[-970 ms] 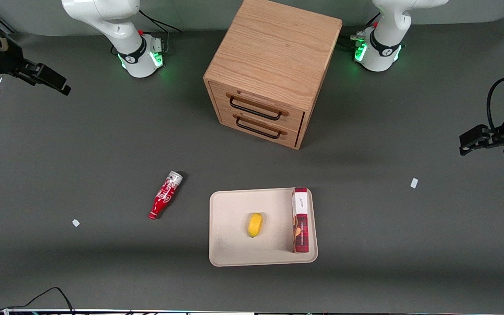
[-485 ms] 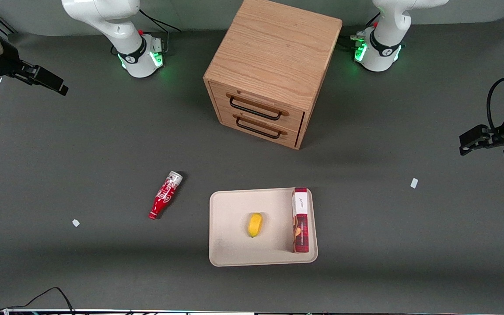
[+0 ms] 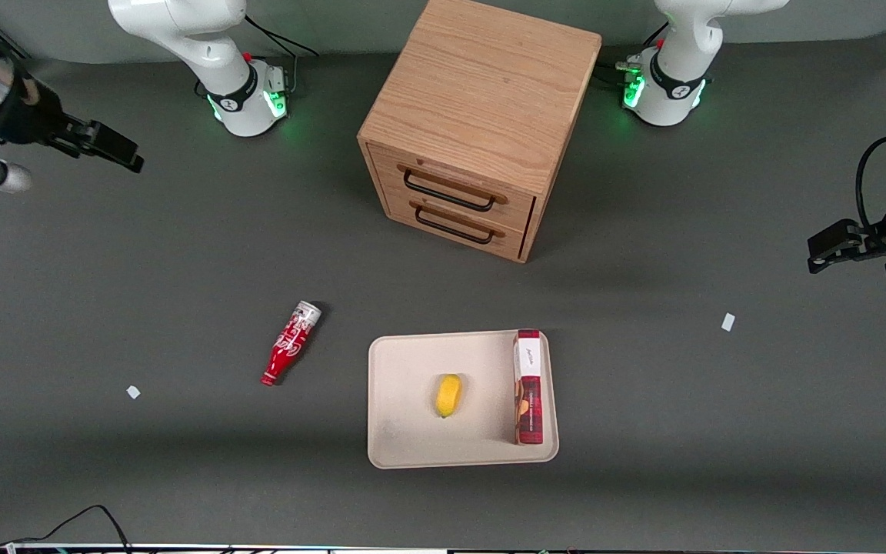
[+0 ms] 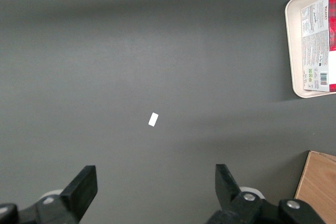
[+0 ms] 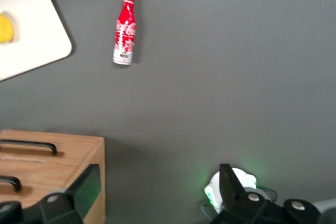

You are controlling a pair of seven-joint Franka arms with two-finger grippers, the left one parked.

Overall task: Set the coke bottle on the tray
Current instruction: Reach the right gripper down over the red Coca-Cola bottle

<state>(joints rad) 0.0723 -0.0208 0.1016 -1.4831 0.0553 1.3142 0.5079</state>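
Observation:
The coke bottle [image 3: 290,342] lies on its side on the dark table, silvery base toward the drawer cabinet, red cap toward the front camera. It also shows in the right wrist view [image 5: 124,30]. The beige tray [image 3: 404,431] lies flat beside it, a short gap apart; its corner shows in the right wrist view [image 5: 37,40]. My right gripper [image 3: 116,146] hangs high over the working arm's end of the table, far from the bottle, open and empty [image 5: 157,184].
A yellow fruit [image 3: 448,395] and a tall red-and-white box [image 3: 528,387] lie on the tray. A wooden two-drawer cabinet [image 3: 481,115] stands farther from the front camera than the tray. Small white tags [image 3: 133,392] [image 3: 727,322] lie on the table.
My right gripper has shifted a little toward the table's middle. The bottle, tray and the rest have not moved.

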